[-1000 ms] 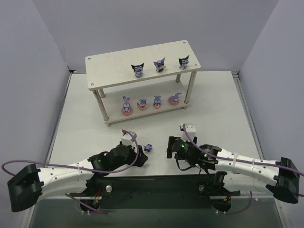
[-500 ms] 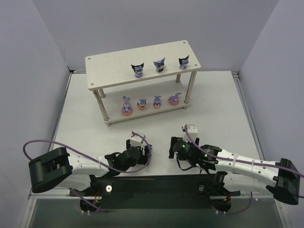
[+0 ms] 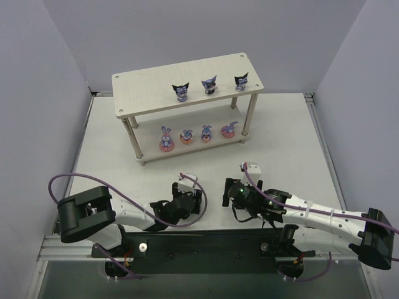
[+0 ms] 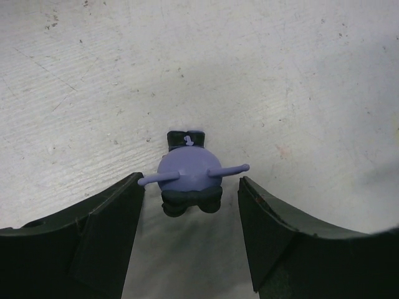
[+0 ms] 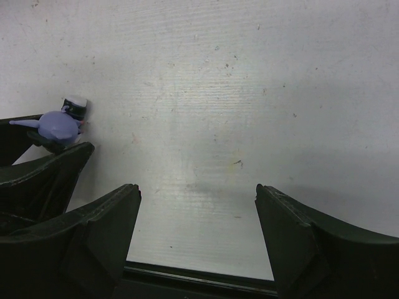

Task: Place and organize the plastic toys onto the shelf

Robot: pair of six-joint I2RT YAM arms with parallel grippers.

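The beige shelf [image 3: 156, 84] stands at the far side of the table. Three dark pointed-ear figures [image 3: 209, 85] stand on its top board. Several purple-blue bunnies [image 3: 186, 137] stand on its lower board. One more dark figure [image 4: 190, 174] lies on the table in the left wrist view, between the open jaws of my left gripper [image 4: 191, 182], apart from both fingers. In the top view my left gripper [image 3: 194, 198] covers it. The figure also shows in the right wrist view [image 5: 61, 124]. My right gripper [image 5: 196, 190] is open and empty just to the right [image 3: 225, 193].
Grey side walls enclose the white table [image 3: 280, 137]. The black base rail [image 3: 206, 240] runs along the near edge. A purple cable [image 3: 68, 180] loops from the left arm. My two grippers are close together near the table's front middle.
My left arm has swung its gripper to the right and over the loose dark figure, which now lies between its open jaws. The right gripper has barely moved.
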